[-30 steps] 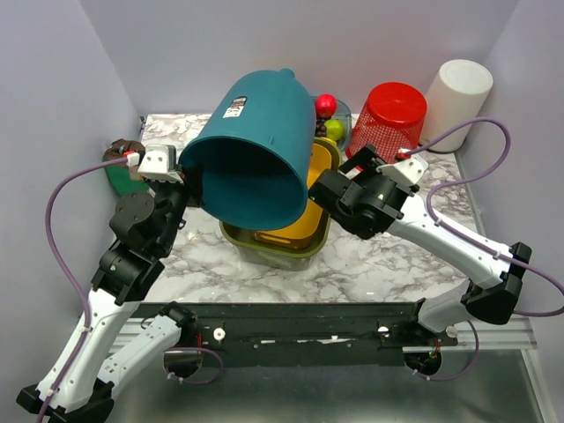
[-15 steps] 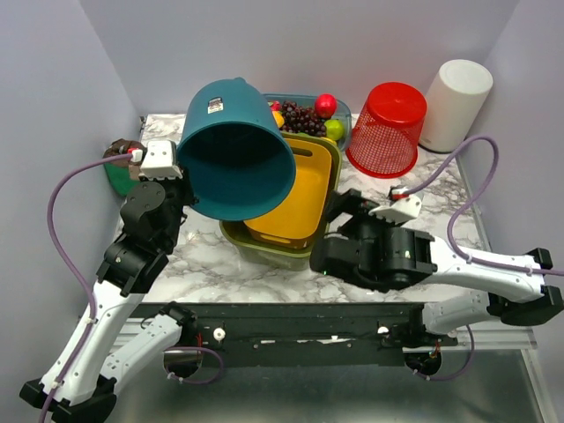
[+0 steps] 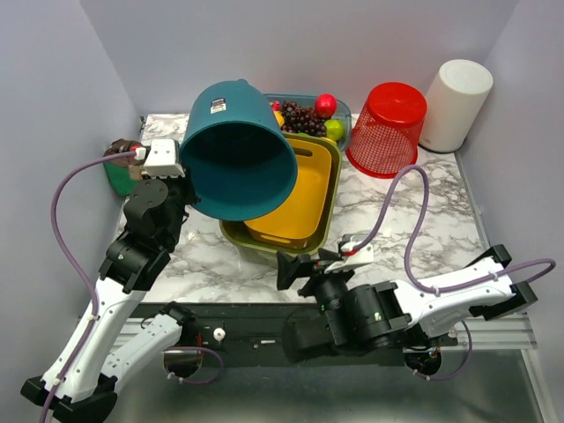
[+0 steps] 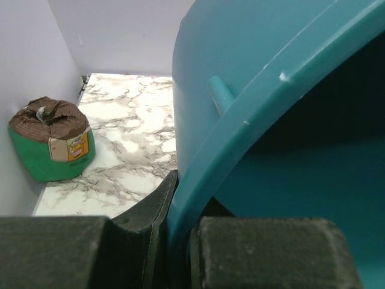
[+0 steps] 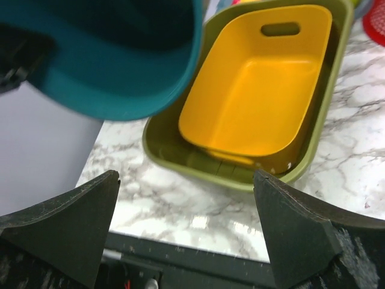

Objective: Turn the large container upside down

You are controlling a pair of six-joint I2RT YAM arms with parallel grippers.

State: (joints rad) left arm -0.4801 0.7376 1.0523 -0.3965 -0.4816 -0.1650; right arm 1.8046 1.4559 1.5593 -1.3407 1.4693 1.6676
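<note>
room: plain lilac walls boxing in a white-and-grey marble counter (image 3: 397, 220), both arms bolted at the near edge

right fingers (image 3: 302, 269): closest to the near edge, spread as wide as they go and holding nothing. The wrist view looks up the counter at the tubs, so this arm looks to be still pulling back out of the way.

left fingers (image 3: 182, 181): pinched down on the rim of the big teal plastic bucket (image 3: 238, 150), one finger inside the wall and one outside. The left wrist view shows that pretty clearly.

where the bucket is: off the counter, hanging from that one rim grip and tipped on its side. Its mouth faces the near edge and a bit downward, and its base points up and away.

under it: an olive green plastic tub (image 3: 264, 247) with a yellow plastic tub (image 3: 300, 203) nested inside. The bucket's lower rim hovers right over them.

left side: a green bag with a scrunched brown top (image 4: 54, 147) against the wall

far end: a clear tray of grapes and other fruit (image 3: 304, 115), a red mesh basket (image 3: 386, 128) sitting mouth-down, and a white cylinder (image 3: 456, 92) in the corner

step, imo: mid-flip, with the bucket lifted and about halfway rolled over

next move: I'd guess more wrist roll until the mouth points straight down, then lower it onto bare marble. The tubs are right underneath, so it probably needs shifting sideways first. A one-sided rim grip could also let it swing.
</note>
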